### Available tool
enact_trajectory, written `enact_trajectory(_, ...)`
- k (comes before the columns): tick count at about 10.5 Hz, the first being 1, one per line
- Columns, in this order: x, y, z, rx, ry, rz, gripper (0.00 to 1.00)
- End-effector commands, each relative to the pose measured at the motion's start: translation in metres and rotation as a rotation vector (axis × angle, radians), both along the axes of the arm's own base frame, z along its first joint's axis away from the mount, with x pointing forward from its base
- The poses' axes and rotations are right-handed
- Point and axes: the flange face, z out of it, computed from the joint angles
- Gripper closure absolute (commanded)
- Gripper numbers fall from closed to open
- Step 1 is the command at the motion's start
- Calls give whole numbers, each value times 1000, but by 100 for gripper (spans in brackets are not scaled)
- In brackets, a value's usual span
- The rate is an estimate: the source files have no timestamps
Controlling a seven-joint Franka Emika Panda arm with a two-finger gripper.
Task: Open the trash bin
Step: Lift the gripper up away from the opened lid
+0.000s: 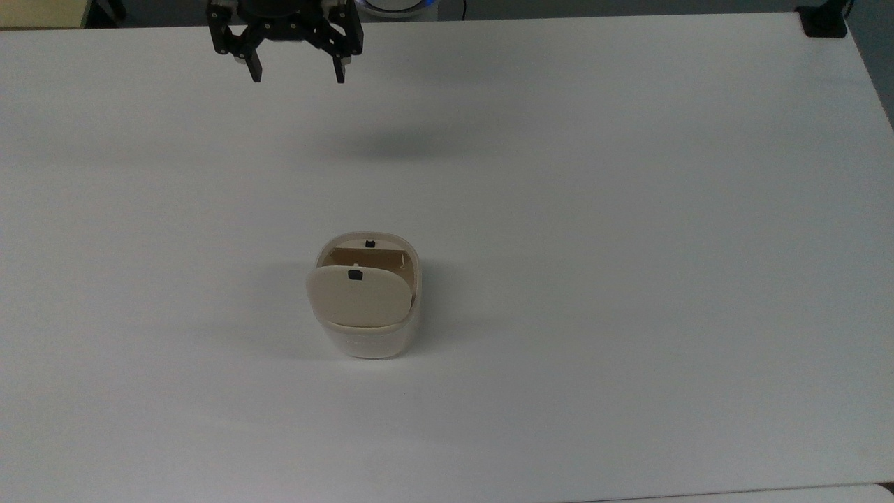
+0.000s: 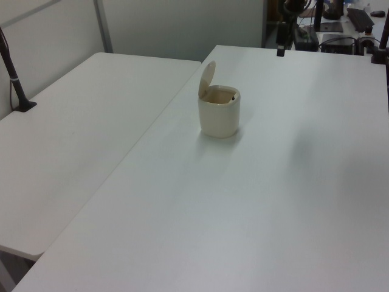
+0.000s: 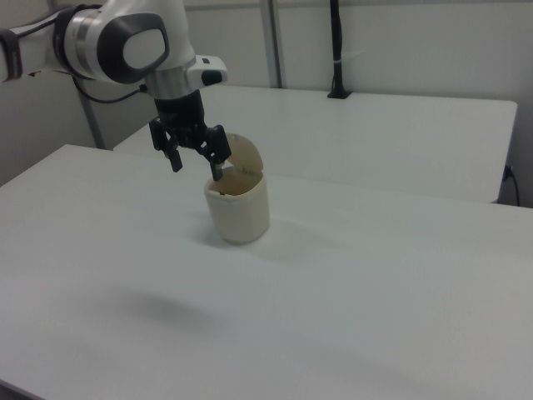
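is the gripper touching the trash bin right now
Apart. In the top view the gripper hangs open near the table's far edge, with bare tabletop between it and the trash bin.
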Motion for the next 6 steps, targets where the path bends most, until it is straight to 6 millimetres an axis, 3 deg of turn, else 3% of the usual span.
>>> enact_trajectory(1,-23,-6,3,-14,41,-8,0)
enact_trajectory(6,-25,-10,6,-13,43,-14,0)
